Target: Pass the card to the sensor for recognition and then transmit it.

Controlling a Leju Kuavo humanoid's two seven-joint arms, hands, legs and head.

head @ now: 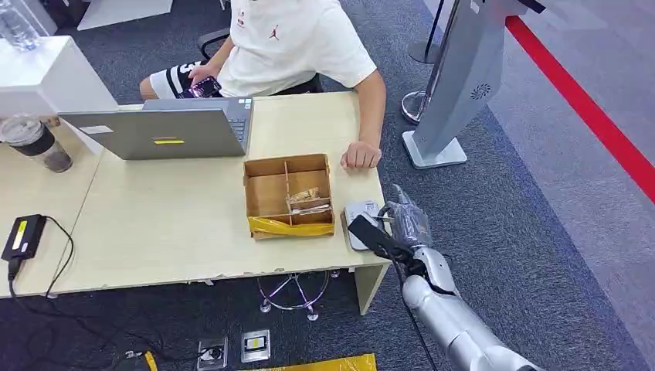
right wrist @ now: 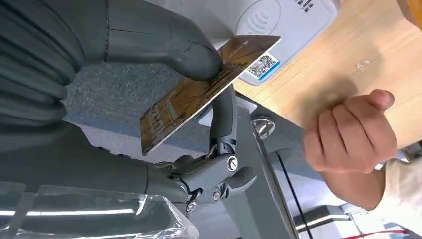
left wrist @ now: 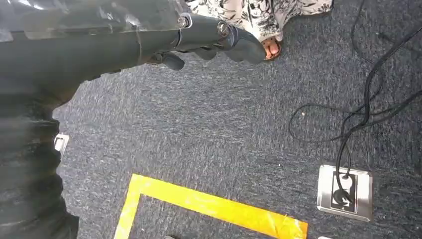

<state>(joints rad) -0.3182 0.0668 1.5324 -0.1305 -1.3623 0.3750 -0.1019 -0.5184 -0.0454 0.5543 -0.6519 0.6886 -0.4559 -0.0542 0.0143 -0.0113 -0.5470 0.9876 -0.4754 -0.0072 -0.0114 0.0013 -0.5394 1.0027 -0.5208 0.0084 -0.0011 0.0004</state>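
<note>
My right hand (head: 403, 226) is at the table's front right corner and pinches a brown patterned card (right wrist: 199, 94) between its thick thumb (right wrist: 164, 42) and a dark finger. The card (head: 369, 232) is tilted, its far end over the white sensor (right wrist: 288, 25). That sensor (head: 360, 212) lies flat on the table by the right edge, with a wave symbol and a QR sticker on it. I cannot tell whether card and sensor touch. My left hand (left wrist: 214, 37) hangs over the carpet, fingers stretched out and holding nothing.
A cardboard box (head: 263, 224) with compartments, cards in one, stands left of the sensor. A seated person rests a hand (head: 361, 155) on the table just behind it. A laptop (head: 166, 127), cup (head: 35, 143) and black adapter (head: 23, 236) lie further left. A grey kiosk (head: 456, 85) stands right.
</note>
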